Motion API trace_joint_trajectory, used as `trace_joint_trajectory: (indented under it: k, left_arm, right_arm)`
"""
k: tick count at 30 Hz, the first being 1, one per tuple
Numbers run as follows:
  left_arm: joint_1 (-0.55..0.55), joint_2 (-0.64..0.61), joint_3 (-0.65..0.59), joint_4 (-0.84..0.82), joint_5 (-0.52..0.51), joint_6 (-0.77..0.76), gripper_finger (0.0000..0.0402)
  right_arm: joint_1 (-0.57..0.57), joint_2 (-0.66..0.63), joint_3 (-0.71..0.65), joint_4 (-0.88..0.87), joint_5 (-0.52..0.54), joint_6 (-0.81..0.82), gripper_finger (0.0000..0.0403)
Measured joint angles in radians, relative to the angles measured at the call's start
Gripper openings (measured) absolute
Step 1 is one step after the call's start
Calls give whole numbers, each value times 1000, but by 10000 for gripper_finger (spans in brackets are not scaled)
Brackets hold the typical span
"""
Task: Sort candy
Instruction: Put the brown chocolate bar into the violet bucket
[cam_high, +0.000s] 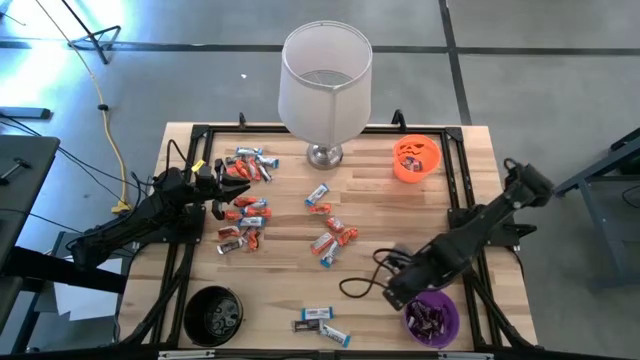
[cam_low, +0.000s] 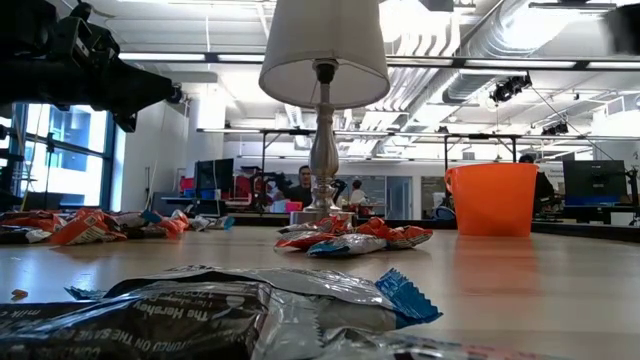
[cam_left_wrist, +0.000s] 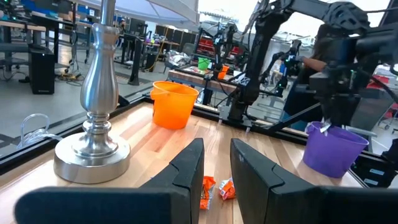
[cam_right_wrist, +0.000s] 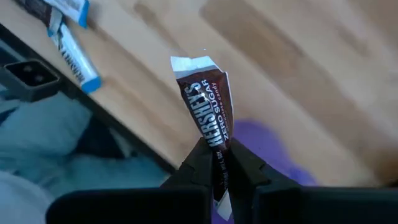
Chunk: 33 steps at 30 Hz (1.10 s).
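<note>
Wooden boards formed the table (cam_high: 380, 215), and at its near edge a black bowl (cam_high: 213, 315) sat beside a few blue-white candies (cam_high: 322, 323). Near these, the right gripper (cam_right_wrist: 222, 163) hovered just above the purple bowl (cam_high: 432, 318), its fingers pinched tight on a dark brown candy bar (cam_right_wrist: 210, 112) that stood up out of the claw. Further in, a small cluster of orange-red candies (cam_high: 332, 238) lay mid-table, between the two claws. To the left, the left gripper (cam_left_wrist: 216, 163) hung over a larger scatter of candy (cam_high: 243, 222), fingers narrowly parted with nothing between them; two orange wrappers (cam_left_wrist: 217, 188) showed just beyond its tips. Farthest from both claws stood a lamp (cam_high: 325, 85) and an orange bowl (cam_high: 416, 159).
</note>
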Motion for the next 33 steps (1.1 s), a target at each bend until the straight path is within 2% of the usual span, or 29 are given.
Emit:
trace_joint_trajectory:
  k: [6, 13, 18, 24, 33]
  left_arm:
    - [0, 0, 0, 0, 0, 0, 65]
    - [0, 0, 0, 0, 0, 0, 65]
    - [0, 0, 0, 0, 0, 0, 64]
    - [0, 0, 0, 0, 0, 0, 65]
    - [0, 0, 0, 0, 0, 0, 64]
  right_arm:
    - [92, -65, -44, -13, -42, 208, 11]
    - [201, -38, -44, -29, -43, 418, 11]
    - [261, -11, -44, 10, -46, 512, 15]
    - [307, -7, -44, 63, -18, 574, 42]
    - [316, -7, -44, 129, 8, 531, 96]
